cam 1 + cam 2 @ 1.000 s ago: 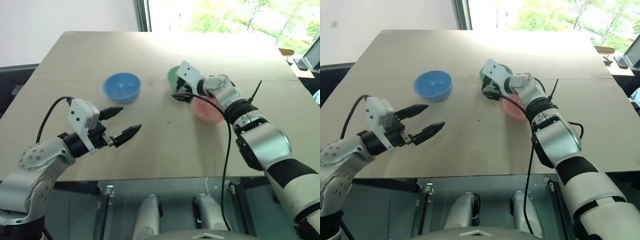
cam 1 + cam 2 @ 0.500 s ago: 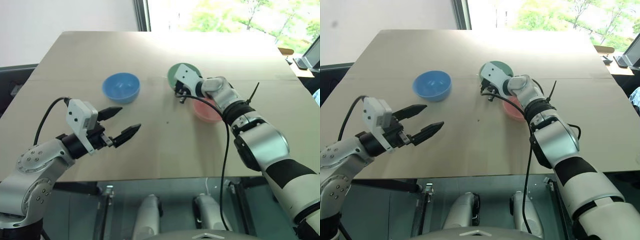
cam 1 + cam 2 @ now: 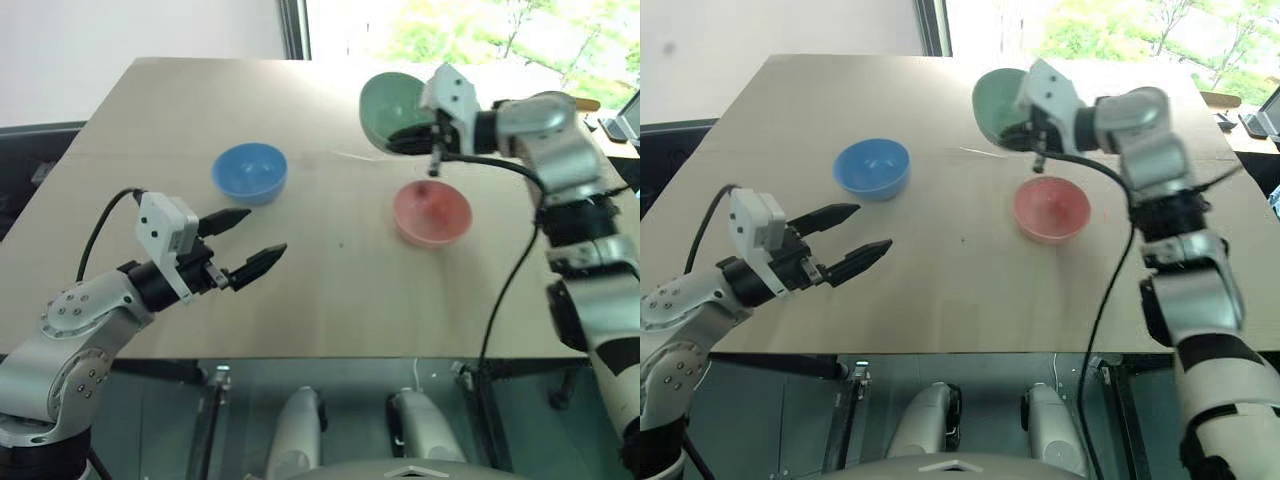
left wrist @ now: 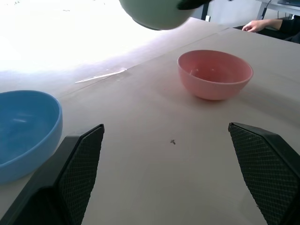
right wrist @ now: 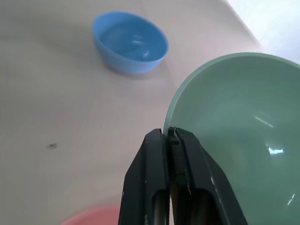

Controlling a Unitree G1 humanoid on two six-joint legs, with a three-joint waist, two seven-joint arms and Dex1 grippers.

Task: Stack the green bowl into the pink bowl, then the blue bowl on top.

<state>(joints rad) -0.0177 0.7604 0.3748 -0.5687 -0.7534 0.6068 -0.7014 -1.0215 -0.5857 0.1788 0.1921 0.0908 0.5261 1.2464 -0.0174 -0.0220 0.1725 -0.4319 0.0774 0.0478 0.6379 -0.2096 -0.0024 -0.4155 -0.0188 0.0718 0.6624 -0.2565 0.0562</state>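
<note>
One green bowl (image 3: 392,101) rim-pinched in right jaws, seemingly clear above pink bowl (image 3: 431,212); left jaws released.

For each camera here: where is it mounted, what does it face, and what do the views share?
Left eye, right eye: on the head, looking down at the table; both arms show.
Left wrist: on the open left end effector, facing the pink bowl and blue bowl.
Right wrist: on the right end effector, pinching the lifted green bowl rim.
All four show the three bowls.
</note>
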